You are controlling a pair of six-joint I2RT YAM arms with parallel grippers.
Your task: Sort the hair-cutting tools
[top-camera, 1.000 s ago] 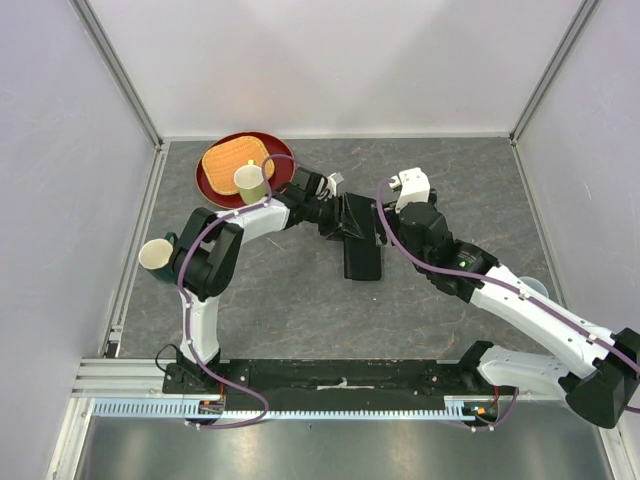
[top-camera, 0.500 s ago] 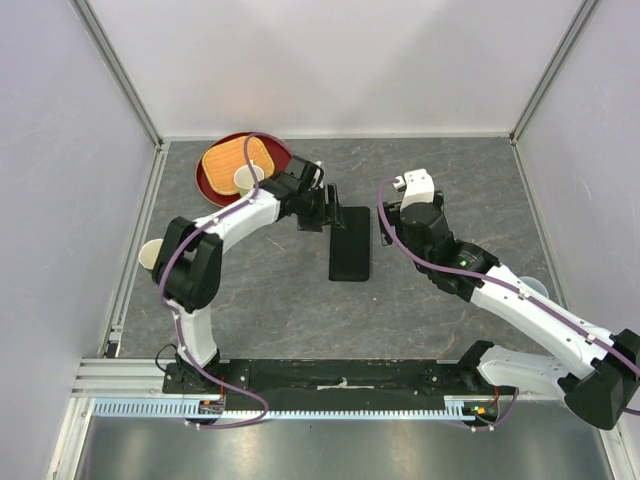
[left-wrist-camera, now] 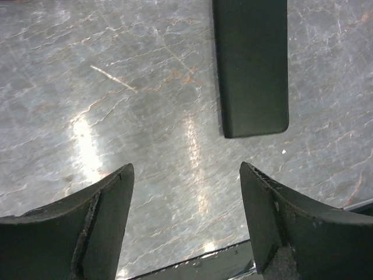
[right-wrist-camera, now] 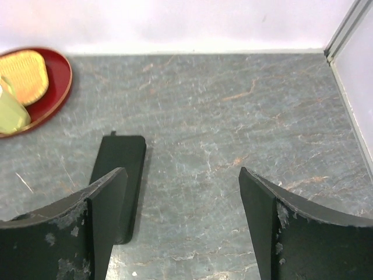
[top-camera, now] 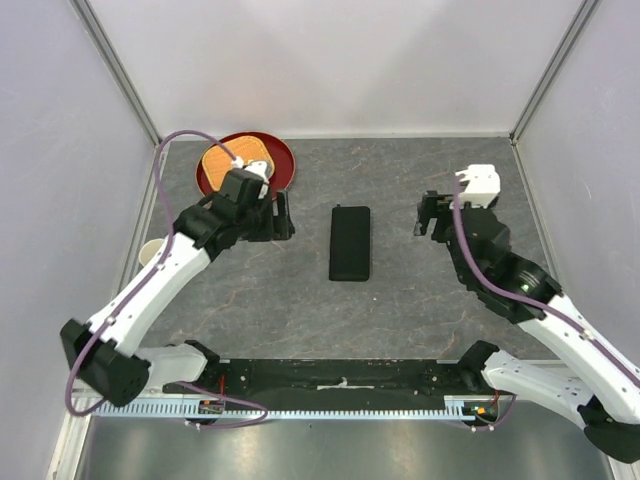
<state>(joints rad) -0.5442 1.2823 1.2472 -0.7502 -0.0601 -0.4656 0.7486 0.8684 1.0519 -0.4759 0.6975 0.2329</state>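
Observation:
No combs or scissors show in any view. The black rectangular zip case [top-camera: 350, 243] lies flat and shut in the middle of the table. It also shows in the left wrist view [left-wrist-camera: 250, 64] and the right wrist view [right-wrist-camera: 119, 169]. My left gripper [top-camera: 288, 218] is open and empty, a short way left of the case; in its own view [left-wrist-camera: 186, 175] only bare table lies between the jaws. My right gripper [top-camera: 424, 215] is open and empty, to the right of the case, over bare table [right-wrist-camera: 182, 175].
A red round tray [top-camera: 283, 160] at the back left holds a woven yellow mat [top-camera: 222, 160] and a pale green cup [right-wrist-camera: 10, 114]. Another pale cup [top-camera: 150, 255] stands at the left edge, partly behind my left arm. Walls close in three sides.
Both grippers have drawn away from the case, the left one to the left, the right one to the right. The case has shifted a little and now lies alone, flat.

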